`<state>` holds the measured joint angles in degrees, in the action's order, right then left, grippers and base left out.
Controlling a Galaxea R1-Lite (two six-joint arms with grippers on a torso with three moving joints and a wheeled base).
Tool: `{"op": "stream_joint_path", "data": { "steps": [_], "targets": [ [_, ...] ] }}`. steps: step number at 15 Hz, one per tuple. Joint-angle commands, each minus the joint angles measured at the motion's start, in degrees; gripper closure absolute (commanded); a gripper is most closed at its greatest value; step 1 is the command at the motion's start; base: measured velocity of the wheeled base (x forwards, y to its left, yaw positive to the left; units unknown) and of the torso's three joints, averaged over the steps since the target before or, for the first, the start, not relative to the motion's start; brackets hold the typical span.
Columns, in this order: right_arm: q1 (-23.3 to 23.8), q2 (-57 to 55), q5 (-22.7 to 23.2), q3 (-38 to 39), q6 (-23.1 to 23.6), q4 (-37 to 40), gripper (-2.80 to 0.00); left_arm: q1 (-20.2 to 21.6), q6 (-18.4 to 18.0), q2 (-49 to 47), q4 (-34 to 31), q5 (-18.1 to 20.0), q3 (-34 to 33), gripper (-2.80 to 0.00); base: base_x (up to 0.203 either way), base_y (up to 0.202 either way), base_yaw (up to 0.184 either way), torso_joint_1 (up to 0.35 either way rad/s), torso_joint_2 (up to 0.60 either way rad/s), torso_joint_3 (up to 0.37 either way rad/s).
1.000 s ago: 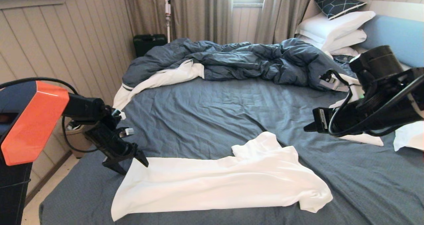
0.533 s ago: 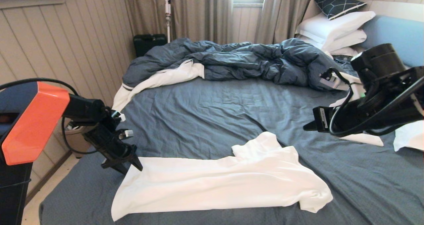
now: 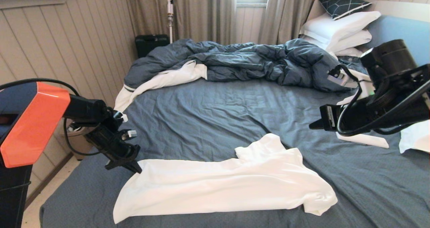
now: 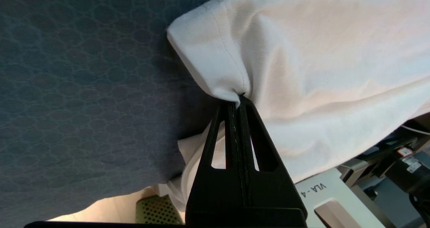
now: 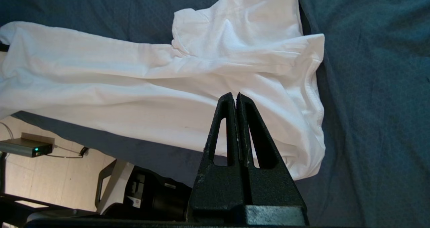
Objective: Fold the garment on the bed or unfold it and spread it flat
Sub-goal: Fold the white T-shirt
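- The garment (image 3: 221, 184), a white T-shirt, lies lengthwise across the near part of the bed (image 3: 208, 114), folded into a long band running left to right.
- Its hem end reaches toward the bed's near left edge; the sleeve and shoulder end lies bunched toward the near right, one sleeve sticking out toward the far side.
- The left gripper (image 3: 136, 169) sits at the far left corner of the garment, its jaws pressed together on a pinch of the hem; in the left wrist view the cloth (image 4: 302, 70) puckers right at the gripper's tip (image 4: 239, 98).
- The right gripper (image 3: 314, 125) hangs above the sheet on the right side, well apart from the garment, with its jaws pressed together and nothing between them (image 5: 236, 97).
- A rumpled dark-blue duvet (image 3: 235, 61) is heaped across the far part of the bed.
- White pillows (image 3: 339, 28) are stacked at the far right by the light-blue headboard (image 3: 396, 33).
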<state>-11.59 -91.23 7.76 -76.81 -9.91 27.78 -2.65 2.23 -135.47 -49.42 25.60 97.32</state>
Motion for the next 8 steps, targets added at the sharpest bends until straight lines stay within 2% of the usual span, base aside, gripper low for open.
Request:
{"op": "stream_joint_path", "data": {
  "steps": [1, 4, 8],
  "targets": [
    [0.08, 0.45, -0.02, 0.00, -0.02, 0.17, 0.00, 0.01, 0.05, 0.44, -0.02, 0.15, 0.27, 0.00, 0.000, 0.000, 0.000, 0.000, 0.00, 0.000],
    [0.43, 1.14, 0.06, 0.41, 0.07, 0.17, 0.00, 0.65, 0.42, 0.87, 0.20, 0.15, 3.67, 0.00, 0.000, 0.000, 0.000, 0.000, 0.00, 0.000],
    [0.35, 1.66, 0.14, 0.78, 0.07, 0.17, 0.00, 1.30, 3.80, -1.16, -0.07, -0.14, 11.97, 0.00, 0.000, 0.000, 0.000, 0.000, 0.00, 0.000]
  ]
}}
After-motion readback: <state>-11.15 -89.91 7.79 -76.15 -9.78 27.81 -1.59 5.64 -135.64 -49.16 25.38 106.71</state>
